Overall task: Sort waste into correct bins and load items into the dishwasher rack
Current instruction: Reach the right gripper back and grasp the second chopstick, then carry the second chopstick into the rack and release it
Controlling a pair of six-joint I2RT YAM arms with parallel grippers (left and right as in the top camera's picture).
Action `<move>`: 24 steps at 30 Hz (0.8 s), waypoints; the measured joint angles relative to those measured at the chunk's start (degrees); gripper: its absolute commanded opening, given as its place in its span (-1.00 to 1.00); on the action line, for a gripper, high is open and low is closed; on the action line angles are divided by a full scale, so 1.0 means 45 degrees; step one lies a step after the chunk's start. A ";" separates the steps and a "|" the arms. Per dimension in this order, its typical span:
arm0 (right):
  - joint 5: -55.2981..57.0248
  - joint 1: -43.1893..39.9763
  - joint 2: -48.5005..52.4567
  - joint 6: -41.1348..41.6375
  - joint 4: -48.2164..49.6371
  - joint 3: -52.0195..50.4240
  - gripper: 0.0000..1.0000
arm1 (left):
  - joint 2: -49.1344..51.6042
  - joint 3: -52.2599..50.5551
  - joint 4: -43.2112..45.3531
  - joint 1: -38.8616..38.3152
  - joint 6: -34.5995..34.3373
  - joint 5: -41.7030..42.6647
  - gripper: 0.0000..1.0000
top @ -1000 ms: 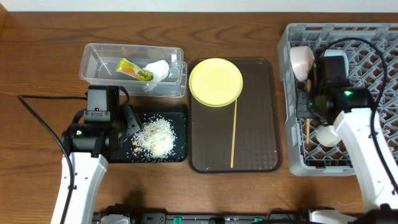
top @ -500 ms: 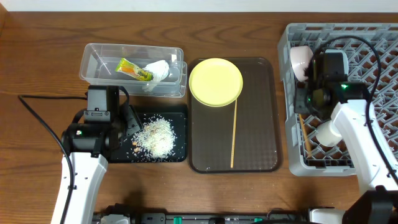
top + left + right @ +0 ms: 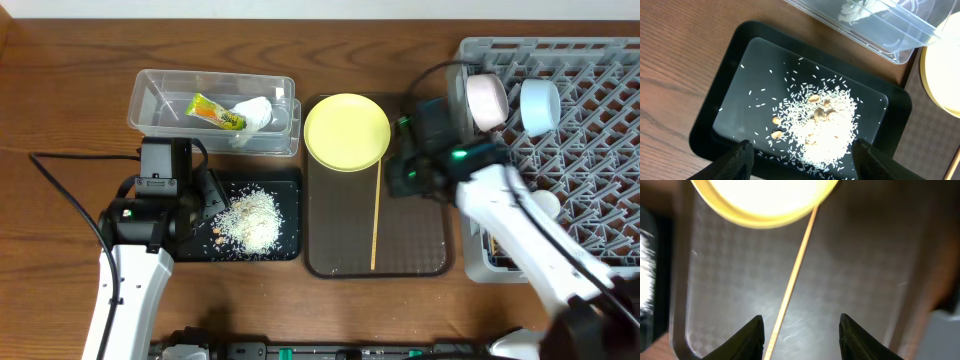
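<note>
The snack wrapper [image 3: 215, 111] and white tissue [image 3: 253, 113] lie in the clear tub [image 3: 160, 92]. Rice scraps [image 3: 250, 218] lie in the black tray [image 3: 285, 190]. My left gripper [image 3: 210, 196] is open and empty over that tray's near edge, with the rice [image 3: 822, 122] ahead of it [image 3: 802, 146]. The yellow plate [image 3: 346, 132] and one chopstick [image 3: 376, 215] lie on the brown tray. My right gripper [image 3: 801, 321] is open above that chopstick [image 3: 795, 275], not touching it. The grey rack [image 3: 590, 150] holds a pale pink bowl [image 3: 487, 100], a light blue bowl [image 3: 538, 105], a white cup [image 3: 545, 205] and another chopstick [image 3: 495, 240].
The brown serving tray [image 3: 415, 230] sits between the black tray and the rack. The right arm [image 3: 500, 215] reaches from the rack's front left corner across the brown tray's right side. A black cable [image 3: 60, 190] runs over the table at the left.
My right arm has swung left, out of the rack, to above the brown tray and the chopstick there. A chopstick stays in the rack. The left arm has not moved.
</note>
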 measured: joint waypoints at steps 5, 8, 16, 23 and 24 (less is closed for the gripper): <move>0.0403 0.0894 0.1763 0.1287 0.0049 -0.0112 -0.12 | 0.0000 0.0000 0.0000 0.0000 0.0000 0.0000 0.32; 0.0617 0.1243 0.2613 0.1972 0.0194 -0.0126 -0.14 | 0.0000 0.0000 0.0000 0.0000 0.0000 0.0000 0.32; 0.0962 0.1438 0.3764 0.3152 0.0413 -0.0121 -0.75 | 0.0000 0.0000 -0.0005 0.0000 0.0000 0.0000 0.32; 0.1180 0.1277 0.3672 0.3570 0.0019 -0.0126 -0.98 | 0.0000 0.0000 -0.0005 0.0000 0.0000 0.0000 0.32; 0.1195 0.1195 0.3623 0.3521 -0.0092 -0.0126 -0.98 | 0.0000 0.0000 -0.0005 0.0000 0.0000 0.0000 0.32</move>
